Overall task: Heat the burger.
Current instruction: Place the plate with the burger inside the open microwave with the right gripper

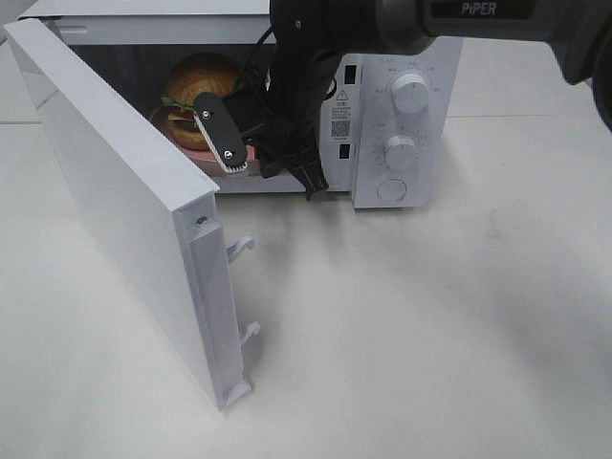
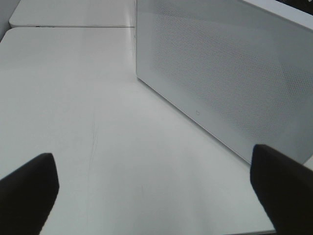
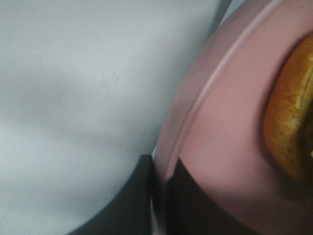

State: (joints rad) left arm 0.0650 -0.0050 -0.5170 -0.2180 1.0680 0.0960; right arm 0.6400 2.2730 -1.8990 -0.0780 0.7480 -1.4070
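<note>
Microwave door [image 1: 124, 191] standing open; right arm [image 1: 306, 67] reaching inside, right claw [image 3: 159, 196] pinching rim of pink plate [image 3: 220, 137] bearing burger [image 1: 201, 81]; left claw [image 2: 156, 188] gaping.

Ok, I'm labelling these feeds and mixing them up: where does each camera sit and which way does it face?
Exterior high: up front, looking down into the open microwave at the burger on the pink plate; right arm shows.
Left wrist: arm-mounted, facing the door on its outer face; open left pincer shows.
Right wrist: on the right arm, close on the plate's rim; right pincer shut on it.
Shared: burger and plate, in exterior and right wrist.
</note>
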